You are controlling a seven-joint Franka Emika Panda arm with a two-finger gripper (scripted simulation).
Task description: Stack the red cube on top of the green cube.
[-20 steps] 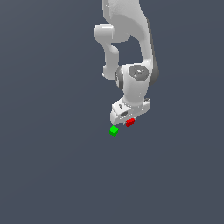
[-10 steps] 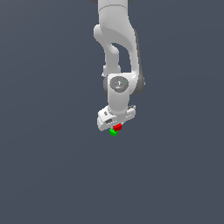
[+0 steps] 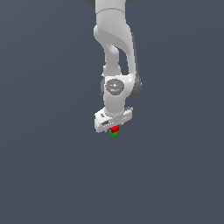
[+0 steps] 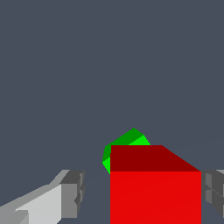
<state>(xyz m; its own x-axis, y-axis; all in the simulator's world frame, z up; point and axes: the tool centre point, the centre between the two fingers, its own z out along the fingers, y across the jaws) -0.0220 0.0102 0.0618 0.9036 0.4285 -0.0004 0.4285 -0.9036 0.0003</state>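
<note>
Between spread claw [image 4: 142,197] fingers, red cube [image 4: 155,192] touching one, green cube [image 4: 124,142] just beyond, no writing

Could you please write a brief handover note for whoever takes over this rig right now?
Gripper: its fingers are open around the red cube. The wrist view shows a gap between one finger and the cube, so the cube is not gripped.
Green cube: sits on the gray floor, directly under the red cube and mostly hidden by it; only a sliver shows in the exterior view.
Done: red cube picked up and brought over the green one.
Left: confirm the red cube rests squarely on the green cube, lift the arm away.
</note>
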